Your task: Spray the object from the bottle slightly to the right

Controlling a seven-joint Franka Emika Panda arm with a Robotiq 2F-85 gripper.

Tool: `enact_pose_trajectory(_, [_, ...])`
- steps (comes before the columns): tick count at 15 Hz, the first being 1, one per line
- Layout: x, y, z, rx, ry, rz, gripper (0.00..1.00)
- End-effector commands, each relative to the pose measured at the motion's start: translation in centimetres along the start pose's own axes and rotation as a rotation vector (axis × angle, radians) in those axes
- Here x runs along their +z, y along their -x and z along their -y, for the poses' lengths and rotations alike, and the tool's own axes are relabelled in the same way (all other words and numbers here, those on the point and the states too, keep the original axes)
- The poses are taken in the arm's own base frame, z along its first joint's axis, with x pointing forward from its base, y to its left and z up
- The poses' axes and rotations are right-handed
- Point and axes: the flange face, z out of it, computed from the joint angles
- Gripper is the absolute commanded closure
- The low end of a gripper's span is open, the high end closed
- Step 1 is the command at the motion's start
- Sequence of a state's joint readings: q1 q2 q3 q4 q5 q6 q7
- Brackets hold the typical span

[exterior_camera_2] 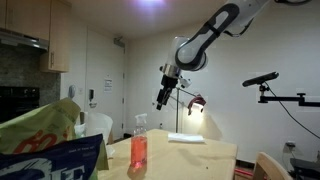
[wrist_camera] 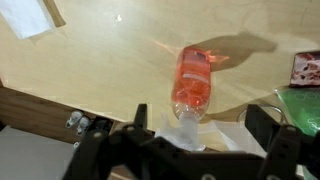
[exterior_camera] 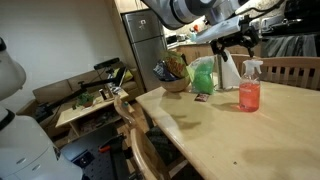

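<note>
The bottle (exterior_camera: 249, 92) is small and clear, with pink-red liquid and a white trigger head. It stands upright on the wooden table (exterior_camera: 220, 135). It also shows in an exterior view (exterior_camera_2: 138, 150) and from above in the wrist view (wrist_camera: 192, 78). My gripper (exterior_camera: 245, 42) hangs in the air above the bottle without touching it, as both exterior views show (exterior_camera_2: 162, 100). In the wrist view the fingers (wrist_camera: 200, 122) are spread wide on either side of the trigger head, open and empty.
A green bag (exterior_camera: 203, 75), a white paper-towel roll (exterior_camera: 228, 72) and a bowl (exterior_camera: 175, 82) stand behind the bottle. Wooden chairs (exterior_camera: 135, 125) line the table. A white paper (exterior_camera_2: 186, 138) lies on the far end. A red packet (wrist_camera: 306, 68) lies near the bag.
</note>
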State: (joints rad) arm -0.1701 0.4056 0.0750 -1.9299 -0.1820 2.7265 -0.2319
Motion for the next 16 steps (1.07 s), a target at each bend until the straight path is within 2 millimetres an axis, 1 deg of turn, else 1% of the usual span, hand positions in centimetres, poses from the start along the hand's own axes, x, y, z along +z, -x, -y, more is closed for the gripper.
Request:
enact_pose_trajectory(1, [0.0,-0.1,0.0,0.000,0.000,0.001,0.00])
enact_pose_trajectory(5, [-1.4,-0.6,0.0,0.044,0.180,-0.160,0.00])
enact_pose_trajectory(8, [-2.9,-2.0,-1.3,0.099,0.305,-0.252,0.00])
enact_pose_trajectory(9, [-2.5,-2.1,-1.9,0.117,0.343,-0.277,0.00])
enact_pose_trajectory(10, [-2.7,-2.6,-2.1,0.147,0.376,-0.302,0.00])
enact_pose_trajectory(11, [-2.4,-2.3,-1.0,0.170,0.373,-0.318,0.00])
enact_pose_trajectory(12, [-2.0,-2.3,-0.3,0.181,0.353,-0.338,0.00])
enact_pose_trajectory(13, [-1.1,-2.0,0.6,0.190,0.309,-0.368,0.00])
enact_pose_trajectory(16, [1.0,-1.8,3.5,0.143,0.207,-0.439,0.00])
